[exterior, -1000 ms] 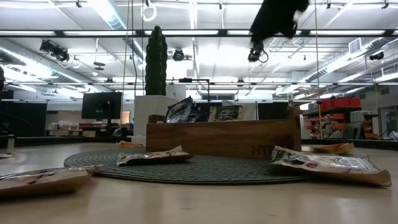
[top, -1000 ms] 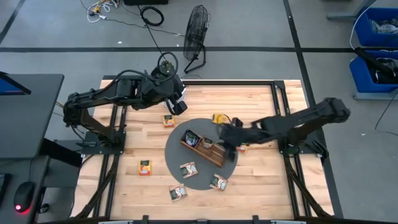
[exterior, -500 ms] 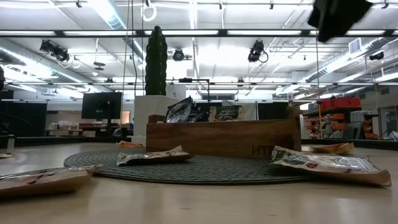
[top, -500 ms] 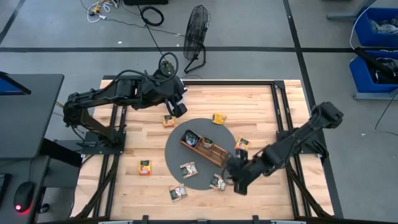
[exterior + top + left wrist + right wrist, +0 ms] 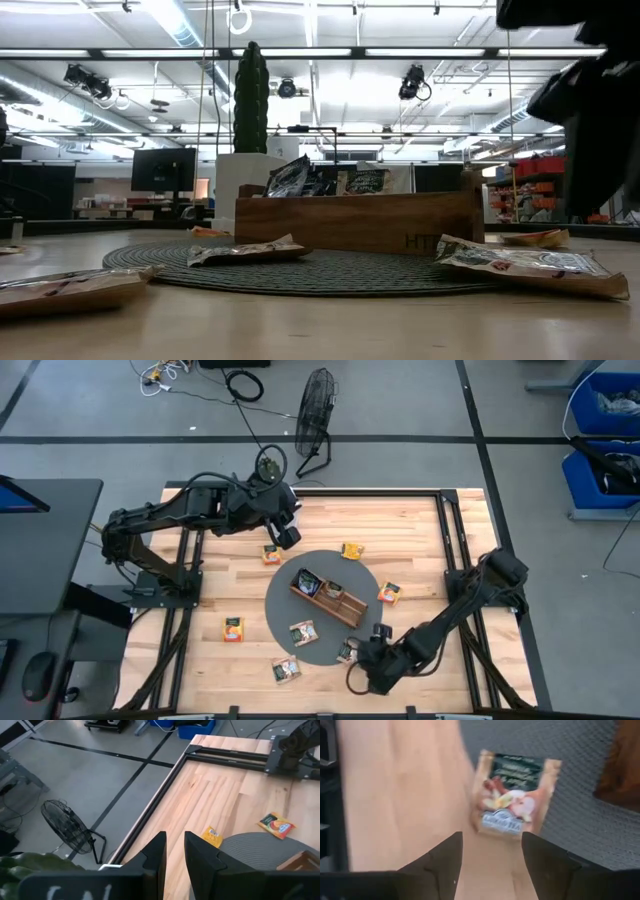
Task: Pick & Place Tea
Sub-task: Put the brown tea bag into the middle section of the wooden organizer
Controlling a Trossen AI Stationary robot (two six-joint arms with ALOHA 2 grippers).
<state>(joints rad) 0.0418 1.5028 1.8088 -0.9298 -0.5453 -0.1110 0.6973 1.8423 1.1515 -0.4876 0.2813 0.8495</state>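
On the light wooden table [image 5: 420, 530] we see a round dark grey mat [image 5: 322, 607], and on the mat stands a brown wooden divided tray [image 5: 330, 598] with a few dark tea packets standing inside it. Small flat square tea packets lie around it. One orange packet [image 5: 352, 550] lies at the far edge of the mat, a second orange packet [image 5: 389, 593] lies on the wood just beside the mat on the right side, a third orange packet [image 5: 234, 629] lies on the wood well to the left, and a fourth orange packet [image 5: 271, 554] lies near the left gripper. A beige packet [image 5: 303, 633] rests on the mat in front of the tray. Another pale packet [image 5: 286, 669] lies on the wood near the front edge.

The right gripper [image 5: 368, 668] is low at the front of the table, just beside a dark and beige packet [image 5: 515, 795] that lies half on the mat and half on the wood. In the right wrist view its two dark fingers [image 5: 547, 860] stand apart, with this packet before them, and nothing is between them.

The left gripper [image 5: 285, 532] waits above the back left part of the table. In the left wrist view its fingers [image 5: 155, 852] stand close together with a narrow gap, and we see nothing held between them.

In the low view a green cactus in a white pot [image 5: 250, 150] stands behind the tray.
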